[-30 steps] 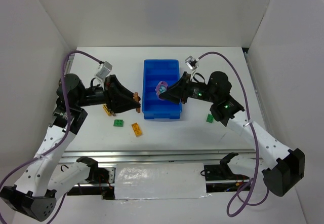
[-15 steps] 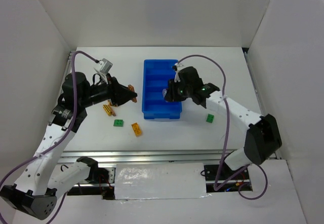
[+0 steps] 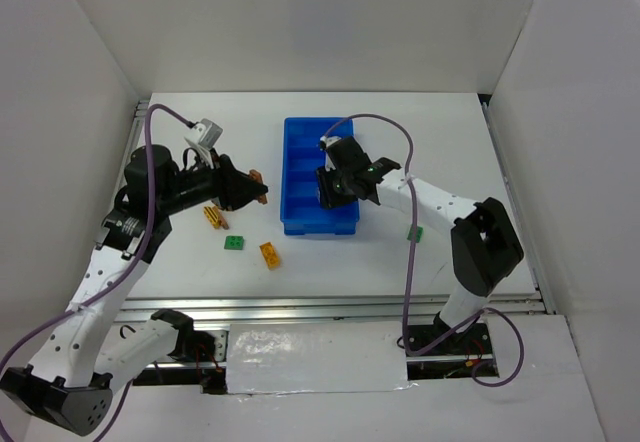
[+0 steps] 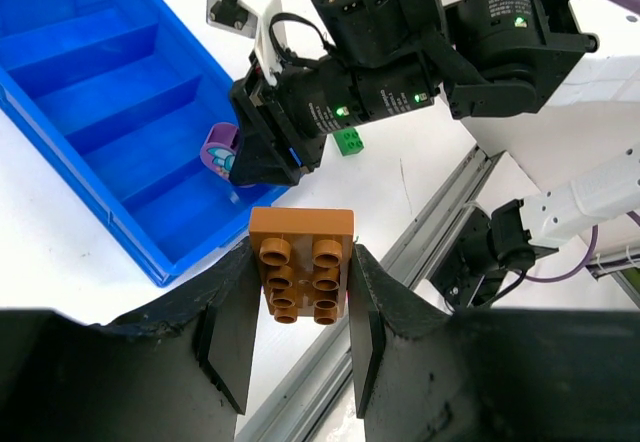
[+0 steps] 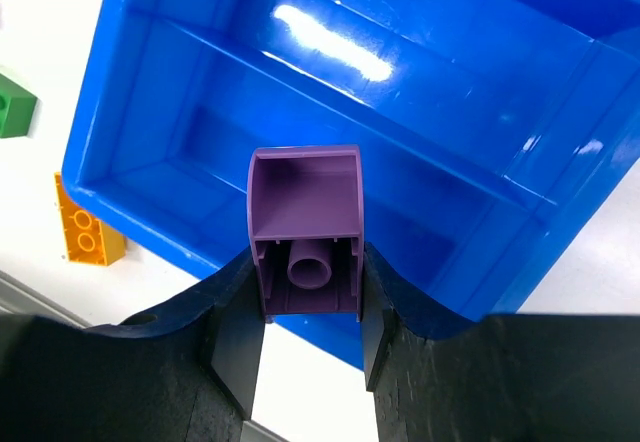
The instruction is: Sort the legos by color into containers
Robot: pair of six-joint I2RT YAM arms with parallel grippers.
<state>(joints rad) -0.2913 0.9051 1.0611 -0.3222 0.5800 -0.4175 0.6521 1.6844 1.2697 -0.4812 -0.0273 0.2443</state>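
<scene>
Partly closed, the left gripper (image 4: pixel 300 297) pinches a small brown studded plastic brick (image 4: pixel 302 260) by its side edges between two black fingers. The studs face the wrist camera and the brick is raised off the white counter (image 3: pixel 420 132). Toward the arm bases from this gripper (image 3: pixel 258 188) four loose pieces lie on the counter, two of them side by side. A yellow-orange brick (image 3: pixel 213 216) and a brown one are closest, then a small green flat brick (image 3: pixel 234 243), then an orange studded brick (image 3: pixel 270 254). Just to the gripper's right stands the bright blue rectangular plastic tray (image 3: pixel 292 162), split by crosswise dividers into a row of compartments. The brown brick is outside the tray's left wall, not over it.

Farther right, the right gripper (image 5: pixel 308 307) is likewise drawn in on a load. It squeezes a purple hollow plastic brick (image 5: pixel 305 197), seen from its open underside with a round tube inside. The brick hangs over the end of the tray (image 5: pixel 420 32) nearest the arm bases. I cannot tell whether it is over the last compartment or the one beside it, nor whether it touches the floor. From the left wrist, the purple brick (image 4: pixel 218 150) shows at the tip of the right gripper (image 4: pixel 262 162), above the tray's inside (image 4: pixel 70 32). Beyond that gripper, on the side away from the tray, a second green brick (image 4: pixel 350 142) lies on the counter. Seen from above, a cable partly crosses it.
</scene>
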